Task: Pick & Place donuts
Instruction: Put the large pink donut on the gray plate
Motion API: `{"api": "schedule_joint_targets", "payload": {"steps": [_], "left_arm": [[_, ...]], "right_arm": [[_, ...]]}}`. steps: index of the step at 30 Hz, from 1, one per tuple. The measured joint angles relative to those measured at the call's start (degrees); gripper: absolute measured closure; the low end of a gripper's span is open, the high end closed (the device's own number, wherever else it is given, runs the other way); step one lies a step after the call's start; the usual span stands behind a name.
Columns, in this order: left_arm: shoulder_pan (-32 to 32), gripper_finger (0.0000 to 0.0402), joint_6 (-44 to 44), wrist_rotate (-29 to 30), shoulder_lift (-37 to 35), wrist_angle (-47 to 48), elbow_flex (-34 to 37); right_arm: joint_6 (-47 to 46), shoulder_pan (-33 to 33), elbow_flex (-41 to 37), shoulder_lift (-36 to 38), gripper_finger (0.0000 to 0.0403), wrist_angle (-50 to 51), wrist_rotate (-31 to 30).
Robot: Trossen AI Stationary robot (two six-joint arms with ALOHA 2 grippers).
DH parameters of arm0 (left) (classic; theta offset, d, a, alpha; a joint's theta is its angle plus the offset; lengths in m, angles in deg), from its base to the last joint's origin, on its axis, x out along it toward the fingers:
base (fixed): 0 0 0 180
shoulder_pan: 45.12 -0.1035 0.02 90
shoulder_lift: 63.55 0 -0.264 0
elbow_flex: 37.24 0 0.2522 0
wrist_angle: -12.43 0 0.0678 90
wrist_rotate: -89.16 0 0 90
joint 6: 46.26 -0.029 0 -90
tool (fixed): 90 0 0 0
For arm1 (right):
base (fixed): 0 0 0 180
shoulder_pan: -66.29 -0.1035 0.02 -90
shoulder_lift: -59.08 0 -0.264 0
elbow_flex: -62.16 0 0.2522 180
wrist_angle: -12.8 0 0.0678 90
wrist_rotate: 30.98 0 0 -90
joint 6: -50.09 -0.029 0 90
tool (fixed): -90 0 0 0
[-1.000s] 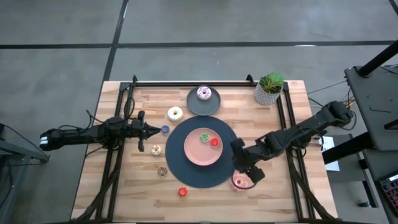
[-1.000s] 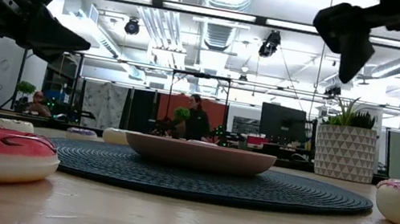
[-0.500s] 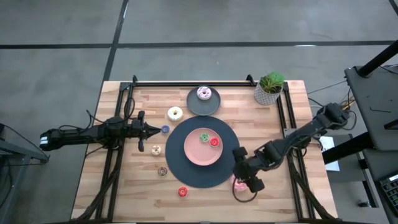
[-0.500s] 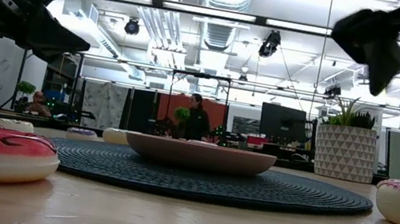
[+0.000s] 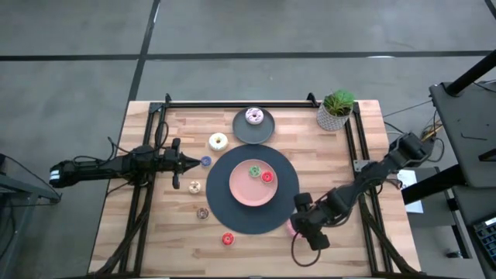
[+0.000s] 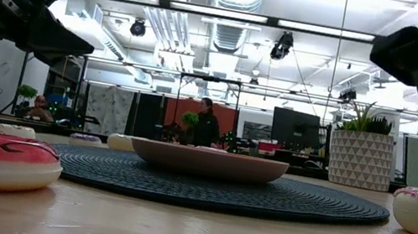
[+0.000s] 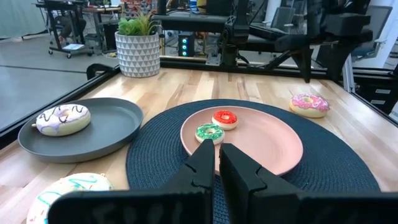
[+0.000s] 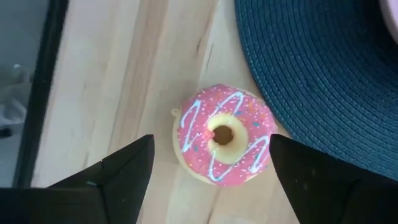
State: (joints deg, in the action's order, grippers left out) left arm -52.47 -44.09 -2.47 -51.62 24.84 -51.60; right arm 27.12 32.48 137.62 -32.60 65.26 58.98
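Note:
A pink-frosted donut [image 8: 222,135] lies flat on the wood by the dark mat's near right edge. My right gripper [image 8: 211,142] hangs open above it, pointing steeply down, one finger on either side and clear of it. In the high view that gripper [image 5: 308,229] covers most of the donut. A green donut [image 5: 254,171] and a red donut [image 5: 267,177] lie on the pink plate [image 5: 242,195]. A sprinkled donut [image 5: 254,116] rests on the grey plate [image 5: 246,136]. My left gripper [image 5: 194,162] waits shut at the table's left.
A cream donut [image 5: 218,141], blue donut [image 5: 205,161], tan donut [image 5: 194,187], brown donut [image 5: 203,213] and another red donut [image 5: 228,239] lie on the wood left of the round mat [image 5: 225,221]. A potted plant [image 5: 336,108] stands at the far right corner. Black rails run along both sides.
My right gripper has gone toward the table's near edge and somewhat down, rolling about its own axis, and now hangs over the pink-frosted donut. The donut has stayed where it was.

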Motion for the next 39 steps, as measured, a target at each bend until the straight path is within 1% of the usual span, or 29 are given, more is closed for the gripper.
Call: {"api": "schedule_joint_targets", "payload": {"steps": [7, 22, 39], "left_arm": [[0.0, 0.0401, 0.0, 0.0, 0.1, 0.1, 0.0], [0.0, 0.0401, 0.0, 0.0, 0.2, 0.1, 0.0], [0.0, 0.0401, 0.0, 0.0, 0.2, 0.1, 0.0]], "right_arm": [[0.0, 0.7, 0.2, -2.3, 0.0083, 0.2, -0.1], [0.5, 4.7, 0.0, -5.2, 0.0087, 1.5, -0.9], [0.7, 4.8, -0.1, -8.0, 0.009, 1.3, -1.3]]}}
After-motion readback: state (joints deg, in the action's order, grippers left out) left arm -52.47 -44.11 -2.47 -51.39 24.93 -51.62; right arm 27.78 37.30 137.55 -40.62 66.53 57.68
